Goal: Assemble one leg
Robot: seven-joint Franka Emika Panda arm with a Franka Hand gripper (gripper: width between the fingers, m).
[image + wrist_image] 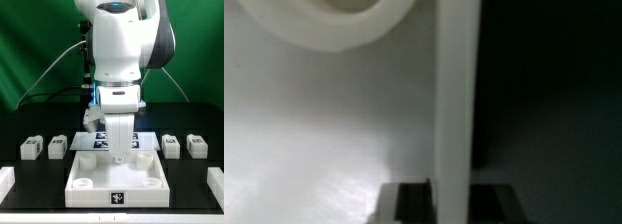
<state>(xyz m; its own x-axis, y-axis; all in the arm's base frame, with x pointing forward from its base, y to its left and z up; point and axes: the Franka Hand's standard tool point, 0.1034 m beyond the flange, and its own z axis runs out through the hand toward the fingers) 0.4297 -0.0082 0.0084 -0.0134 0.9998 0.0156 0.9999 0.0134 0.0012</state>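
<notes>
Jaws: nearly shut, can't tell if they're moving. The gripper (120, 152) is down on the panel's back half, tips low among its raised parts. In the wrist view a thin white upright edge (455, 110) runs btwn two dark shapes (402, 205), prob the fingers straddling it. Whether they pinch it isn't clear. No leg in them as far as I can see.

Biggest first:
- The arm (118, 50), white, stands over the panel's back and reaches straight down onto it.
- The panel (95, 192), a big flat white piece w/ raised corner sockets, lies on the black table (40, 172). One round socket (335, 18) shows close up in the wrist view.
- The marker board (100, 141) lies flat just behind the panel, partly hidden by the gripper.
- The legs are four small white blocks w/ tags. Two sit off the panel's back corner toward the exterior view's left (30, 149) (57, 146). Two sit off the other back corner toward the exterior view's right (171, 146) (196, 147). All are on the table, apart from the panel, none touching the gripper.

Progress, my read: barely begun. All four legs lie loose and no socket looks filled. The gripper seems busy w/ the panel itself, maybe to shift or steady it. Left to do: go to one leg, grip it, carry it over a corner socket, seat it and fix it. So the whole leg job is ahead.
</notes>
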